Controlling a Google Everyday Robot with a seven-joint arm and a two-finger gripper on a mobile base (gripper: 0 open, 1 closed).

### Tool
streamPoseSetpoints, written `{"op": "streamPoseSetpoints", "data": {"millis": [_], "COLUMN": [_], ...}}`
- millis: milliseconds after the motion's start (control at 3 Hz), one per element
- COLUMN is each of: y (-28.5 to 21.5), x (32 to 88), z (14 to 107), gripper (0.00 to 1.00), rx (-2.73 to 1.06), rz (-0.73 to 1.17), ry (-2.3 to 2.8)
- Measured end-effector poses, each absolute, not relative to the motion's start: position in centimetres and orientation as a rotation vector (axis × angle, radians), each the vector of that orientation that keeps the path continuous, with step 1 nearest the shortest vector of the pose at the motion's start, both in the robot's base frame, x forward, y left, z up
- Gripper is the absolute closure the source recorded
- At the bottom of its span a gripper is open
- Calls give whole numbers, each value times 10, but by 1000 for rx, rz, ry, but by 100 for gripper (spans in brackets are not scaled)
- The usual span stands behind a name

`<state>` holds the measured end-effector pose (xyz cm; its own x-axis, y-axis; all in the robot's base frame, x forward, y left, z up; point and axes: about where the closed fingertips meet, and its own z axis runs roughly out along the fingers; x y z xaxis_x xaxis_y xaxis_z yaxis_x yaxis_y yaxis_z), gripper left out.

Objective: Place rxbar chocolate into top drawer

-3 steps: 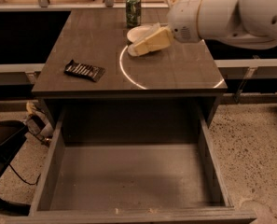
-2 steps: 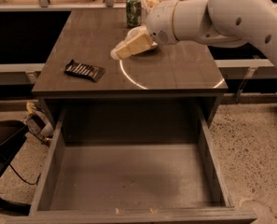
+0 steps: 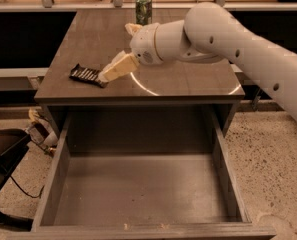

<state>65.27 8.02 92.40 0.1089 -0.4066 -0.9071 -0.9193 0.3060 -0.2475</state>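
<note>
Dark wooden worktop point(image 3: 198, 79), with the top drawer point(image 3: 138, 189) standing open on its near side. On the worktop's left side, outside the drawer, the rxbar chocolate point(image 3: 86, 74) lies flat. At the bar's right end sits the pincer point(image 3: 107, 76); it is spread. Bar judged light, thin, slick-wrapped and slightly pliable: take hold across the narrow width.
</note>
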Motion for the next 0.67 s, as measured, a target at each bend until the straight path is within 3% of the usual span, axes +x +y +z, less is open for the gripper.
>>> {"op": "streamPoseSetpoints", "data": {"millis": [667], "y": [123], "x": [658], "z": [878], "gripper": [0], "rx": [-1234], "rz": [730], "ry": [1488]}}
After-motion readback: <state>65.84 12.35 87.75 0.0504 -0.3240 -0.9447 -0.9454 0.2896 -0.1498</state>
